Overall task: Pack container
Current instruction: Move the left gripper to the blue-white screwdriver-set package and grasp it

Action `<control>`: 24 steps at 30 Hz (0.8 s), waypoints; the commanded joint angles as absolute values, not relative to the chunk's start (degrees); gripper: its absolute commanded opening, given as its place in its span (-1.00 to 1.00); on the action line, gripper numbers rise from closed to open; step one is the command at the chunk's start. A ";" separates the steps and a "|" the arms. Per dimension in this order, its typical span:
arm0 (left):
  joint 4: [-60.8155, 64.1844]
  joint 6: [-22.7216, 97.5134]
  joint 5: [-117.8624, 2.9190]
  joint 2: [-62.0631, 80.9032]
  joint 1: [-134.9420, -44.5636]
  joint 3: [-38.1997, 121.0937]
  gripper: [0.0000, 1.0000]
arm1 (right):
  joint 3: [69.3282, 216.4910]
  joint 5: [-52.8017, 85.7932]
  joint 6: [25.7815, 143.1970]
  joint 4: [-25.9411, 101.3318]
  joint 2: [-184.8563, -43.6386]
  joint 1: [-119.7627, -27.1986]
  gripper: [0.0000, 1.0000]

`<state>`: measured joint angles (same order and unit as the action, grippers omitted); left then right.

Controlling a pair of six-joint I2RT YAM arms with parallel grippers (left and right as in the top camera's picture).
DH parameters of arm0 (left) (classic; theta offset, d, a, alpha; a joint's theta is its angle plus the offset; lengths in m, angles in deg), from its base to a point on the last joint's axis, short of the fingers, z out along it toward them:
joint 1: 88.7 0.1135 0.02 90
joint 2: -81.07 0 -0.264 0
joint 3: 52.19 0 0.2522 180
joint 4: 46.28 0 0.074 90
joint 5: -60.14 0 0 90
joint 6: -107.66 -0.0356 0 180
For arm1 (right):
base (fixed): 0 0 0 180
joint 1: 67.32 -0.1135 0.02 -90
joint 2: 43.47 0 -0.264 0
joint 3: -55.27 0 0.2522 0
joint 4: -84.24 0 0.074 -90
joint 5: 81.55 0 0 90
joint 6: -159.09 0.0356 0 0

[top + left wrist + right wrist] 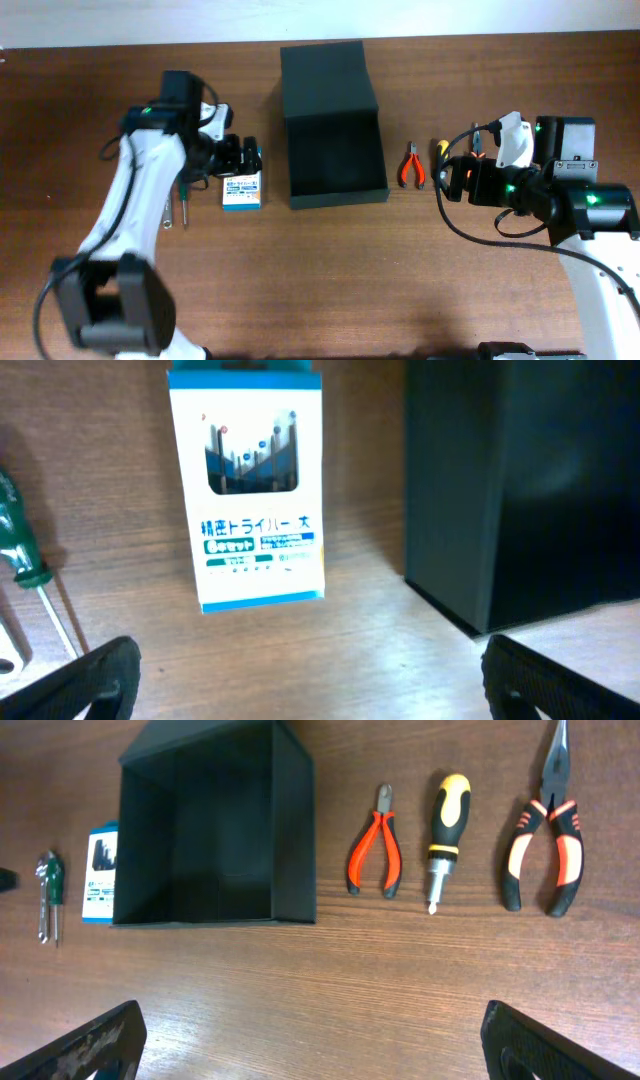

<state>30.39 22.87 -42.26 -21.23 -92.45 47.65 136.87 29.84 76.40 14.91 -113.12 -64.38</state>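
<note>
The dark container (336,196) lies open at the table's centre, its flap lid (325,75) folded back behind it and nothing visible inside. My left gripper (243,157) is open just above a blue-and-white card pack (243,192), to the left of the container. In the left wrist view the pack (258,500) lies ahead of the open gripper (310,685), with the container wall (520,490) to its right. My right gripper (452,181) is open, right of the container, near red cutters (412,165). In the right wrist view the container (293,830) lies ahead of the open gripper (312,1040).
Right of the container lie red cutters (375,850), a yellow-and-black screwdriver (445,835) and orange-and-black long-nose pliers (545,845). A green-handled screwdriver (182,200) lies left of the card pack, beside a small metal tool (166,214).
</note>
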 commanded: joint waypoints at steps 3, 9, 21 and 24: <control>31.36 19.79 -30.24 -29.52 -95.99 53.64 0.99 | 138.16 29.40 77.58 13.84 -114.15 -63.85 0.98; 30.46 20.75 -31.09 -35.68 -94.55 54.43 0.99 | 138.13 28.77 77.54 11.26 -114.19 -63.85 0.98; 25.15 23.44 -31.57 -40.82 -94.18 54.43 0.99 | 138.11 28.79 77.56 10.32 -114.19 -63.85 0.98; 25.10 23.42 -31.48 -41.30 -95.05 54.43 0.98 | 138.11 28.79 77.56 10.32 -114.19 -63.85 0.97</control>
<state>25.24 22.48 -31.51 -39.94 -94.14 53.49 136.87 29.34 77.45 10.43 -113.93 -64.29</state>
